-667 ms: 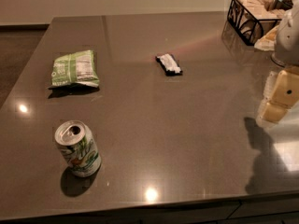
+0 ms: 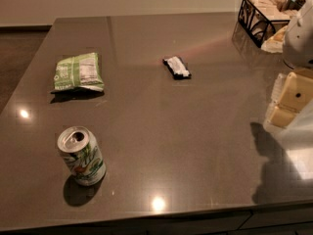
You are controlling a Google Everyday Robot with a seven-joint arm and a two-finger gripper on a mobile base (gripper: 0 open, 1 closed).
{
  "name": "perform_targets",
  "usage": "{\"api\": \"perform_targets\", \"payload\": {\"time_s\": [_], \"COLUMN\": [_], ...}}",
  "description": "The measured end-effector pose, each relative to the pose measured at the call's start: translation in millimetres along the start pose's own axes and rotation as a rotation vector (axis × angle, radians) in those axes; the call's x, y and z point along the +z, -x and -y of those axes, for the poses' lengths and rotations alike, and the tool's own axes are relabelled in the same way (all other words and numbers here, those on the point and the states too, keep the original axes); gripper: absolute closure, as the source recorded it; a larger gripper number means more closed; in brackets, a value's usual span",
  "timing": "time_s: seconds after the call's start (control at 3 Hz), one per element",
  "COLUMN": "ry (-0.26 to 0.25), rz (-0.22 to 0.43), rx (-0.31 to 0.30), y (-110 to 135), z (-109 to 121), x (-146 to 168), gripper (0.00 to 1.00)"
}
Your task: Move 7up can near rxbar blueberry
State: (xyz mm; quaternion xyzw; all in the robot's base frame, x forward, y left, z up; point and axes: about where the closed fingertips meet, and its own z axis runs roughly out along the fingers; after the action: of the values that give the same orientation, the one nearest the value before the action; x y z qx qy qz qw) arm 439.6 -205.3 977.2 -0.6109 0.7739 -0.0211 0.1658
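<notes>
7up can (image 2: 81, 155) well apart from gripper (image 2: 286, 104), seemingly above right edge

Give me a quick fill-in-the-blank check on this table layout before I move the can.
1. The 7up can stands ___ on the table, near its front edge.
2. The snack bag lies to the picture's ___ of the rxbar blueberry.
3. The gripper is at the picture's ___ edge, apart from the can.
Missing words: upright; left; right.

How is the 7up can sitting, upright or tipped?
Upright: 7up can on its base, silver top up; gripper at right edge, apart.
</notes>
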Motion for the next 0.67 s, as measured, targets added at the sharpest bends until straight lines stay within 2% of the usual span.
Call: {"api": "perform_targets", "payload": {"time_s": [0.33,0.67], "ry": [0.033,0.075], "rz": [0.09,0.209], "rx": [-0.06,-0.124], "y": [32.2,75.9], "z": [-14.0,-38.9], "x": [9.6,23.4], "gripper": [0.0,0.0]}}
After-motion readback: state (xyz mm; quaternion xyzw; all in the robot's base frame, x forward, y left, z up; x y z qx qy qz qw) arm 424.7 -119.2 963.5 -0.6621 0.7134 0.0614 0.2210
